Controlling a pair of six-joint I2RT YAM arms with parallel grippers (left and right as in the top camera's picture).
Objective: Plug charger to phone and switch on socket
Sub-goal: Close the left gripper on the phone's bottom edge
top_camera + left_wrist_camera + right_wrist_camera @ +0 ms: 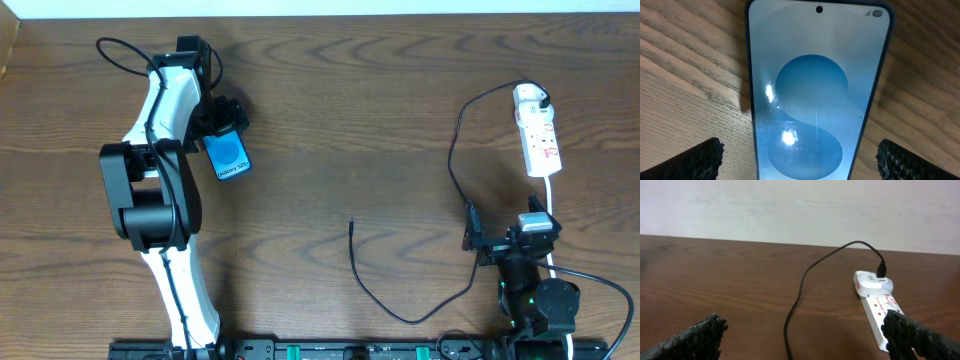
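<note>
The phone lies flat on the wooden table at the left, its blue screen up. It fills the left wrist view. My left gripper is open above it, with a finger on either side of the phone and not touching it. The socket is a white power strip at the right. The charger's white plug head sits in its far end. The black cable runs down and loops to a free tip at mid-table. My right gripper is open and empty near the strip, with the cable on the table, not between its fingers.
The strip's white cord runs down past my right arm's base. A pale wall stands beyond the table's far edge. Bare wood lies between the phone and the cable tip.
</note>
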